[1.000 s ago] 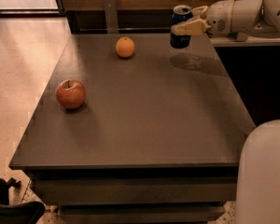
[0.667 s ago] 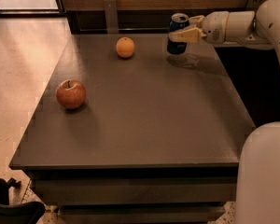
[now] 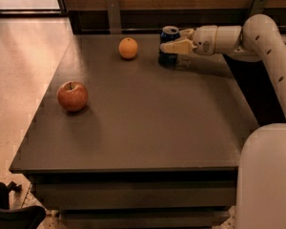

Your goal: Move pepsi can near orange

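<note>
The dark blue pepsi can with a silver top stands upright at the far middle of the dark table. My gripper reaches in from the right and is opening to let go of the can, one finger in front of it and one behind. The orange sits on the table a short way to the left of the can, apart from it.
A red apple with a stem lies at the table's left side. A wooden wall with metal brackets runs behind the table. My white arm spans the right side, and my white base is at bottom right.
My gripper has carried the pepsi can leftward and lower, from the table's far right toward the orange. The can is now down at the table surface. The fruits have not moved.
</note>
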{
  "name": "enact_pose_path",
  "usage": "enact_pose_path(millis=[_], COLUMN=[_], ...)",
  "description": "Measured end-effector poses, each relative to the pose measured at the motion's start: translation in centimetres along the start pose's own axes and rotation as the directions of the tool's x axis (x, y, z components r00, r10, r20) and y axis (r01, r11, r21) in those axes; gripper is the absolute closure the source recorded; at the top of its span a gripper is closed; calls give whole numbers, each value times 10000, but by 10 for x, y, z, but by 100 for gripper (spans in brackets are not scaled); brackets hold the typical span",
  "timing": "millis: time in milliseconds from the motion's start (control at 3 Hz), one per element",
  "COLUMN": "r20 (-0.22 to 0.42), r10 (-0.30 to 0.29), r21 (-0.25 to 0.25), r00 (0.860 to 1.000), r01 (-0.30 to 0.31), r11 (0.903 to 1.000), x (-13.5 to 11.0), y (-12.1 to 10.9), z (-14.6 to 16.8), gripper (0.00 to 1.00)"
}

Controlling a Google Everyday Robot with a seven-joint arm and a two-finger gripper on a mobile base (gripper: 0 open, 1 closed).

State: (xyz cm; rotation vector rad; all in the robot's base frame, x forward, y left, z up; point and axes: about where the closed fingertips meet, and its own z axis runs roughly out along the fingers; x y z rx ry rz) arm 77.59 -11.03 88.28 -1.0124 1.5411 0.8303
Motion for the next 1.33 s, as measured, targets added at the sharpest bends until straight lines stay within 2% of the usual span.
enact_pose_path(millis=[333, 1000, 1333], r20=[-3, 0, 2], r10=[26, 42, 47], r21=[-64, -162, -193], r00=[10000, 10000, 10000], r01=[-26, -42, -47], r11=[10000, 9999, 9998], x=[1, 2, 2], y=[2, 4, 4], z=[4, 11, 13], gripper=[51, 5, 0])
